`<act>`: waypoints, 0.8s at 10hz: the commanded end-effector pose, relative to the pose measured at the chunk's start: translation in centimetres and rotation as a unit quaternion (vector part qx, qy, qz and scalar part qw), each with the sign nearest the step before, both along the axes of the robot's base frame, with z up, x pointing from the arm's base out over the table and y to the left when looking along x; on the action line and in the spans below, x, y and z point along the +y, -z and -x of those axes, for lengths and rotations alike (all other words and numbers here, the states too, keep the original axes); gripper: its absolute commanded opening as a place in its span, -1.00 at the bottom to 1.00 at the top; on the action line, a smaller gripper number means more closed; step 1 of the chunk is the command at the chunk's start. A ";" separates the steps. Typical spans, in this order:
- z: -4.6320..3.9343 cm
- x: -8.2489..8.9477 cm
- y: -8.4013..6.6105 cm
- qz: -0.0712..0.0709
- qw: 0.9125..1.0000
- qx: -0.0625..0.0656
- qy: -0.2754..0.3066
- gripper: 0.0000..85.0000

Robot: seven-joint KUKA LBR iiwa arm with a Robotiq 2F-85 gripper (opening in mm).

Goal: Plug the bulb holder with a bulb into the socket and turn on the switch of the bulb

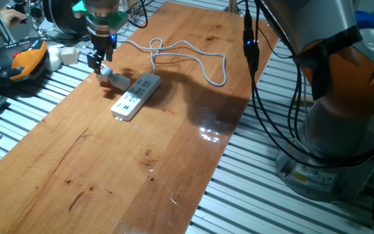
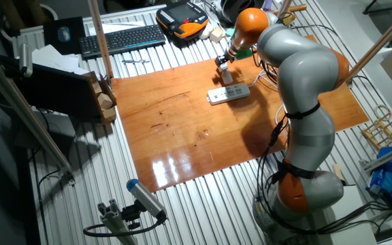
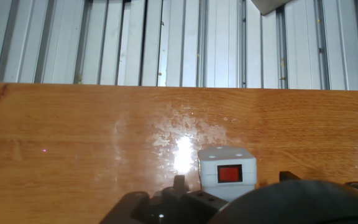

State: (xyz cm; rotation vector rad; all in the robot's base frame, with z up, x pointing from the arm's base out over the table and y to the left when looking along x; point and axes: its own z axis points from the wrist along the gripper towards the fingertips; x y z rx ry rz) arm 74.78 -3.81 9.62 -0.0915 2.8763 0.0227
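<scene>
Gripper (image 1: 100,63) hovering by bulb holder (image 1: 113,79).
Holder w/ red switch (image 3: 229,173) near socket (image 1: 136,96); grip state unclear.

Arm stretched far across the table, wrist pointing down, end effector (image 1: 100,63) low, finger spacing unclear

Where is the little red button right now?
In the hand view, the red switch sits low and right of centre on the white bulb holder, just above the tool's dark body, over the wooden table.
</scene>
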 end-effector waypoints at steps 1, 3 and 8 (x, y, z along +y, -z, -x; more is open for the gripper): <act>-0.12 0.0 0.0 0.001 1.000 0.001 0.001 0.60; -0.20 0.1 0.0 0.005 1.000 0.006 0.001 0.20; -0.20 0.1 0.0 -0.005 1.000 0.007 0.001 0.60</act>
